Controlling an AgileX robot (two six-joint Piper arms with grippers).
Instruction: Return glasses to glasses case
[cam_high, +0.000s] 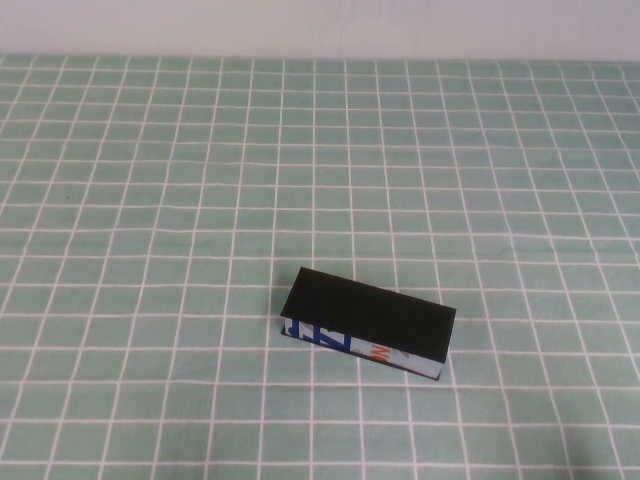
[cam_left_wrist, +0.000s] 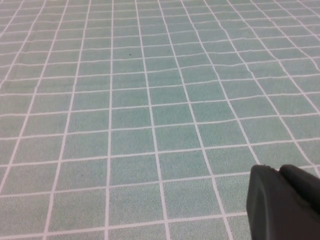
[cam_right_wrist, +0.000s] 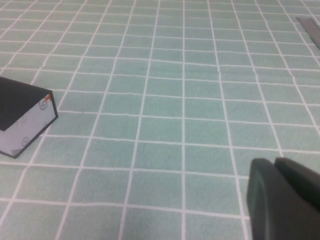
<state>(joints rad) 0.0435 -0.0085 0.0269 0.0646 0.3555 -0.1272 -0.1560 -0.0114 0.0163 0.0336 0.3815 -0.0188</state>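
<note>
1. high view: the glasses case (cam_high: 368, 323) lies on the desk (cam_high: 150, 200), a little toward 5 o'clock from the middle of the picture.
2. its lid is down, the black top facing up, and the case sits at a slant, with one end toward 10 o'clock and the other toward 4 o'clock.
3. its near long side is white with blue print toward the 9 o'clock end and an orange mark further along.
4. the desk is covered by a green cloth with a white grid.
5. the glasses do not show in any view, and whether they are inside the shut case cannot be told.
6. neither arm shows in the high view.
7. left wrist view: the left gripper (cam_left_wrist: 281, 202) shows as dark fingertips at the picture's edge, hanging over bare checked cloth; its jaws look pressed together with only a thin seam between them, holding nothing.
8. right wrist view: the right gripper (cam_right_wrist: 280, 200) hangs over the cloth, its jaws clenched on nothing.
9. in that same view one end of the glasses case (cam_right_wrist: 25, 117) shows, black on top with a pale end face, well apart from the right gripper.
</note>
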